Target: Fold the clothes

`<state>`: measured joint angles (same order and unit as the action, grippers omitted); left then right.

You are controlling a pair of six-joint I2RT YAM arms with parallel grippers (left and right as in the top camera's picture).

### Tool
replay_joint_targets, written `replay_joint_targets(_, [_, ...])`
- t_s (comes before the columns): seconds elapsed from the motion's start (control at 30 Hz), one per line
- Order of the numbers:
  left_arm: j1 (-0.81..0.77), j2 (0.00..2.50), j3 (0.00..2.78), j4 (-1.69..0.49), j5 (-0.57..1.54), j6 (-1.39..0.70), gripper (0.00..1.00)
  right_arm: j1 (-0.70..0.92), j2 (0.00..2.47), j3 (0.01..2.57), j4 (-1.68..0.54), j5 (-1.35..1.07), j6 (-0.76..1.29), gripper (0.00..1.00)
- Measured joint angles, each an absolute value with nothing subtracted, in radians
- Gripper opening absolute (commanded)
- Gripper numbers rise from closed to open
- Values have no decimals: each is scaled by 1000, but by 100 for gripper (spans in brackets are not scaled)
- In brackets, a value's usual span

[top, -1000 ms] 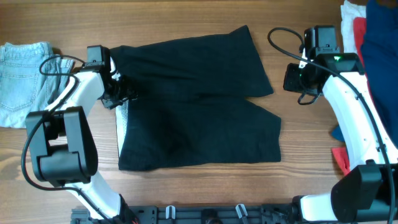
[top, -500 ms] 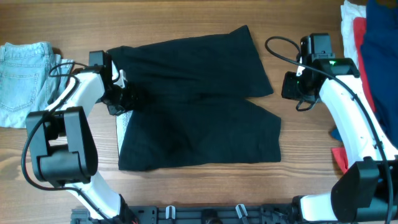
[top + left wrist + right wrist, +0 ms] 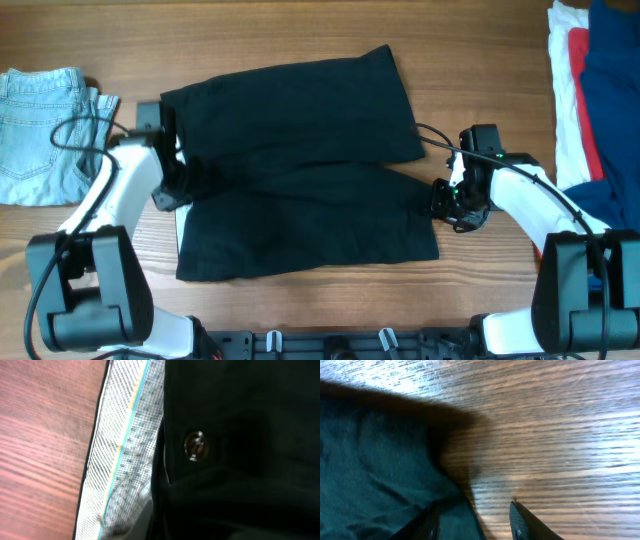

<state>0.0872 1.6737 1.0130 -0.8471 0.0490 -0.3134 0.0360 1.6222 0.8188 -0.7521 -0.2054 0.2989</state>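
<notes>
The clothes here are chiefly a pair of black shorts (image 3: pixel 300 150) spread flat mid-table, legs pointing right. My left gripper (image 3: pixel 183 186) sits at the waist on the left and is shut on the waistband. The left wrist view fills with the pale patterned inner band (image 3: pixel 125 460), black cloth and a metal button (image 3: pixel 195 446); its fingers hardly show. My right gripper (image 3: pixel 446 203) is low at the near leg's right hem. In the right wrist view it (image 3: pixel 474 508) stands open, with the black fabric's edge (image 3: pixel 370 460) lying between the fingers.
Folded light-blue jeans (image 3: pixel 40 130) lie at the far left. A heap of white, red and blue garments (image 3: pixel 590 90) fills the right edge, close behind the right arm. Bare wooden table (image 3: pixel 300 30) runs along the back.
The left gripper closed on the waistband and the shorts slid toward the front left. The right arm came down and inward from beside the far leg to the near leg's hem.
</notes>
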Motion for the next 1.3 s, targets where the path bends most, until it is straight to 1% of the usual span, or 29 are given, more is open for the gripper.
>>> replay_joint_targets(0.07, [87,1676,913,-754,18,-318,6,36,1622,818,-748,-216,302,46])
replay_joint_targets(0.13, [86,1672,871,-695,2,-332,6,36,1622,818,-746,-221,307,46])
replay_joint_targets(0.2, [83,1654,845,-660,-7,-352,9,36,1622,818,-746,-225,310,45])
replay_joint_targets(0.23, [80,1648,836,-649,-16,-361,13,36,1622,817,-746,-229,310,45])
replay_joint_targets(0.33, [76,1642,825,-601,-70,-397,17,36,1622,818,-755,-309,271,46])
replay_joint_targets(0.37, [76,1642,822,-585,-86,-403,20,36,1622,817,-785,-339,257,46])
replay_joint_targets(0.43, [76,1642,817,-567,-115,-409,22,36,1622,815,-846,-374,236,46])
replay_joint_targets(0.47, [76,1642,817,-562,-124,-410,28,36,1622,813,-884,-385,232,46])
replay_joint_targets(0.57, [77,1642,810,-527,-164,-414,39,36,1622,813,-894,-387,233,45])
replay_joint_targets(0.63, [78,1642,809,-517,-181,-419,54,36,1622,812,-875,-364,257,45])
replay_joint_targets(0.67, [79,1642,809,-519,-191,-421,65,36,1622,812,-864,-358,266,45])
replay_joint_targets(0.7, [81,1642,809,-522,-198,-426,87,36,1622,812,-872,-359,272,46])
replay_joint_targets(0.73, [85,1641,809,-531,-210,-426,100,36,1622,812,-899,-359,279,46])
replay_joint_targets(0.83, [98,1642,835,-598,-235,-432,100,36,1622,787,-921,-359,301,44])
replay_joint_targets(0.93, [99,1665,928,-776,-222,-432,100,36,1622,762,-905,-302,384,43])
replay_joint_targets(0.97, [99,1667,990,-859,-217,-432,100,36,1613,760,-888,-289,403,43])
replay_joint_targets(1.03, [104,1659,1097,-958,-211,-433,100,36,1572,757,-854,-270,418,44])
replay_joint_targets(1.13, [144,1555,1205,-1063,-177,-438,100,36,1340,756,-854,-227,429,45])
replay_joint_targets(1.2, [200,1475,1209,-1138,-82,-443,100,36,1198,756,-878,-208,430,45])
replay_joint_targets(1.23, [226,1436,1210,-1207,2,-445,100,36,1134,756,-897,-201,431,46])
replay_joint_targets(1.3, [220,1418,1210,-1267,78,-447,100,36,1094,756,-928,-199,431,46])
